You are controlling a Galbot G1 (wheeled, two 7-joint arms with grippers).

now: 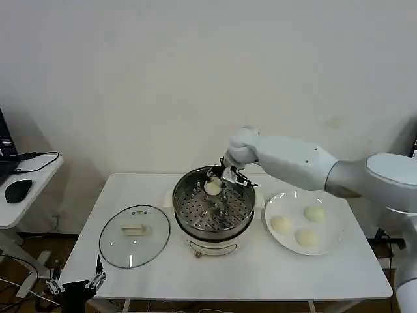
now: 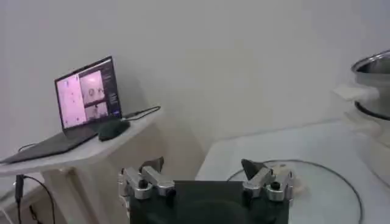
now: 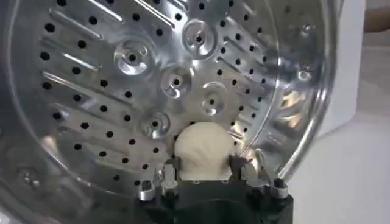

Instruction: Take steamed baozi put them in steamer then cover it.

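**Right end effector holds one baozi over the steamer tray**

The steamer (image 1: 214, 212) stands at the middle of the white counter (image 1: 247, 277) and serves as the landmark here. The right end effector (image 1: 217, 186) reaches in over the steamer's far rim, its fingers clamped on a single cream-white baozi (image 1: 213, 187). In the right wrist view that baozi (image 3: 203, 150) sits pinched between the two fingers, with the perforated tray (image 3: 152, 91) of the steamer behind it; whether the bun touches the tray cannot be told.

To the right of the steamer, just beside it, lies a flat white plate (image 1: 333, 242) carrying the other three baozi: one (image 1: 281, 223) nearest the steamer, one (image 1: 315, 213) farther back and one (image 1: 307, 237) toward the front edge of the counter. They lie apart from each other.

To the left of the steamer the cover (image 1: 134, 235) lies flat on the counter, its pale bar handle (image 1: 133, 229) facing up, close to the steamer's base without clearly touching it.

The left end effector (image 1: 75, 282) is held well above the front left corner of the counter, well away from the steamer and nearer the cover. In the left wrist view its fingers (image 2: 141, 181) are spread wide with nothing between them, and the cover's rim (image 2: 341, 182) lies just beyond.

Farther left of the steamer, off the counter, a small side table (image 1: 26, 195) carries a laptop (image 2: 76, 109) and a mouse (image 1: 17, 190).
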